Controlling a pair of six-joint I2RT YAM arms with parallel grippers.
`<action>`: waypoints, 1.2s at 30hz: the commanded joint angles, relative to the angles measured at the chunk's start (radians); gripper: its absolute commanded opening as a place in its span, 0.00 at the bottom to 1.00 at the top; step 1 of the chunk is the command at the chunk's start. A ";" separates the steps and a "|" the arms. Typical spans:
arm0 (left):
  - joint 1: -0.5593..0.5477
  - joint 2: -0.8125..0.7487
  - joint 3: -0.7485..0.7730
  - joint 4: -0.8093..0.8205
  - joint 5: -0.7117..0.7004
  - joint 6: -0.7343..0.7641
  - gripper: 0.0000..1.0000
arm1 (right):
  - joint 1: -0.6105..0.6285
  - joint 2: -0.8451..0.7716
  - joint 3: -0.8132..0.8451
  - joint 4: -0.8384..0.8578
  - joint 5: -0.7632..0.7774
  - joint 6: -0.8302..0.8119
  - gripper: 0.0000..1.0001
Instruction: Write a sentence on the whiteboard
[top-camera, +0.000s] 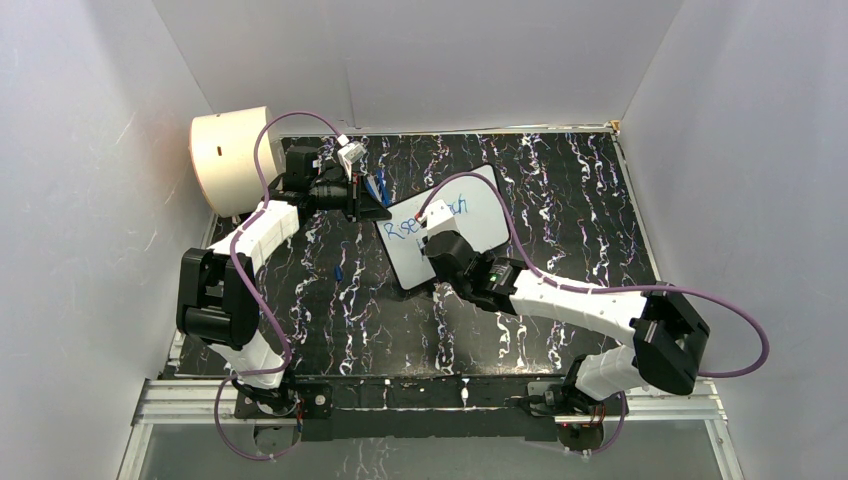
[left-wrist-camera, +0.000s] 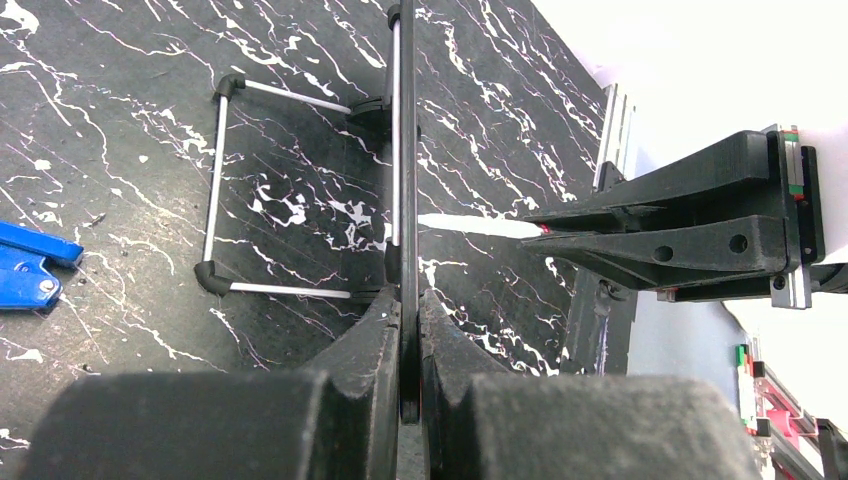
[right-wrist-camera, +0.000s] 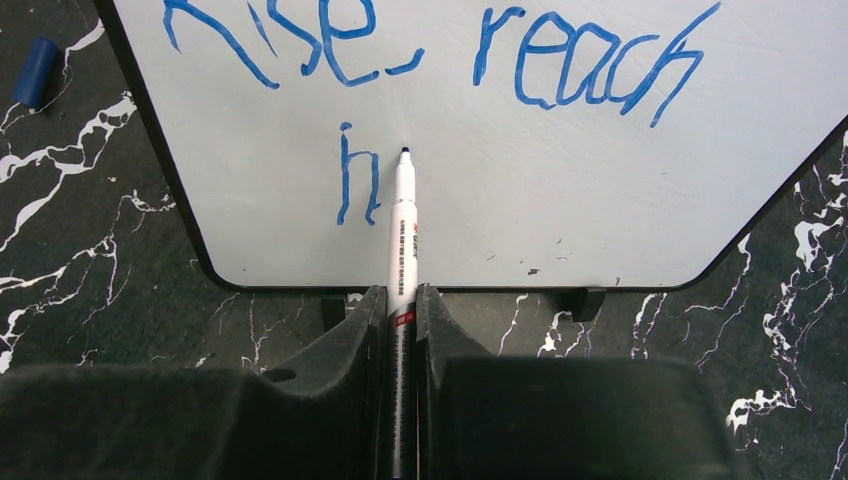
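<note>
The whiteboard (right-wrist-camera: 600, 190) stood propped on the marbled table (top-camera: 580, 200), its edge pinched by the left gripper (left-wrist-camera: 408, 305). The right gripper (right-wrist-camera: 402, 305) clamped a marker (right-wrist-camera: 402, 220), tip just right of the "h" opening the second line of the sentence (right-wrist-camera: 590, 70); the next letter likely needed light, steady contact.

cream drum (top-camera: 232, 160) — far-left corner | blue cap (right-wrist-camera: 37, 71) — on marbled table (top-camera: 580, 190)

Whiteboard (top-camera: 405, 262) bears blue lettering (top-camera: 402, 229); right arm (top-camera: 570, 300) over it; drum (top-camera: 228, 160) far-left.
</note>
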 joint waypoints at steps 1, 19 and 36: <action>-0.024 -0.018 0.014 -0.051 0.008 0.024 0.00 | -0.016 0.018 0.024 0.022 0.007 0.005 0.00; -0.023 -0.018 0.015 -0.051 0.006 0.024 0.00 | -0.017 -0.029 0.011 -0.025 -0.003 0.011 0.00; -0.024 -0.016 0.015 -0.051 0.010 0.023 0.00 | -0.017 -0.021 0.006 -0.017 -0.019 0.007 0.00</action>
